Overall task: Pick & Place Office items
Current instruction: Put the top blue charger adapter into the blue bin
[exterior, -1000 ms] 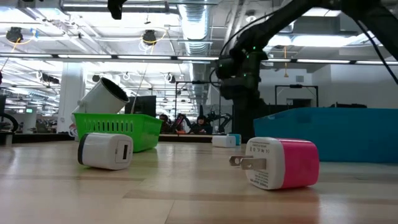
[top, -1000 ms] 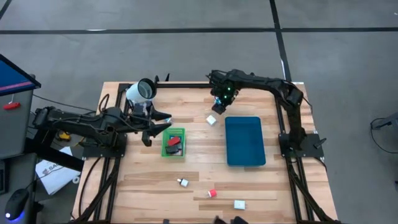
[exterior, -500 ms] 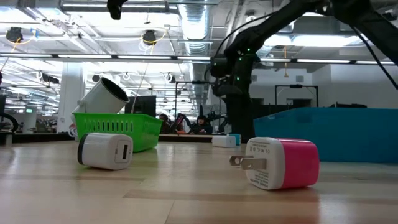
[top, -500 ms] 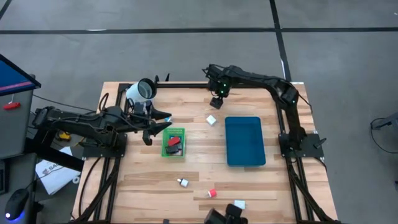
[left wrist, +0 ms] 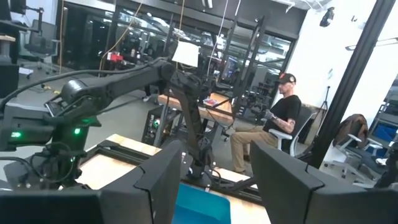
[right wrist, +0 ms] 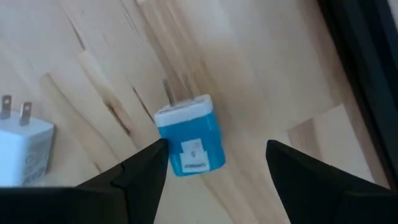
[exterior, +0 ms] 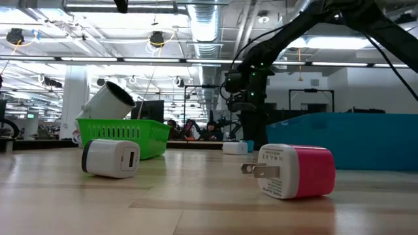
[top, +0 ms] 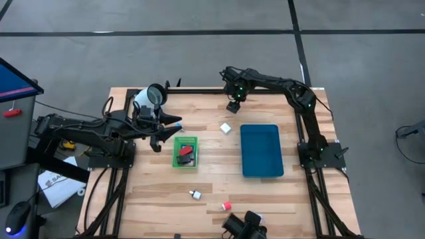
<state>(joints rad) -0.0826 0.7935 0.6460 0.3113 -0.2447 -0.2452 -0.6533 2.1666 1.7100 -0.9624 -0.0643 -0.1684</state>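
Note:
My right gripper [top: 234, 101] hangs open near the table's far edge, pointing down. A blue-and-white plug block [right wrist: 189, 138] lies flat on the wood under it, between the two fingers but apart from both. A white plug block [right wrist: 22, 149] lies beside it. My left gripper [top: 174, 126] is open and holds nothing, level above the far end of the green tray [top: 185, 151]. That tray holds red and black items. More items lie loose near the front: a white block [exterior: 111, 158], a pink-and-white one [exterior: 294, 171] and a small one [top: 194, 194].
A dark blue tray [top: 260, 150] sits right of centre, and a white cylinder [top: 151, 98] lies at the far left. A dark object [top: 242, 226] shows at the near edge. Bare wood lies between the trays and the front items. A person sits in the room behind.
My right gripper has moved toward the table's far edge, away from the white block, and has stayed open. A dark object has come in over the near edge and now covers the white block there.

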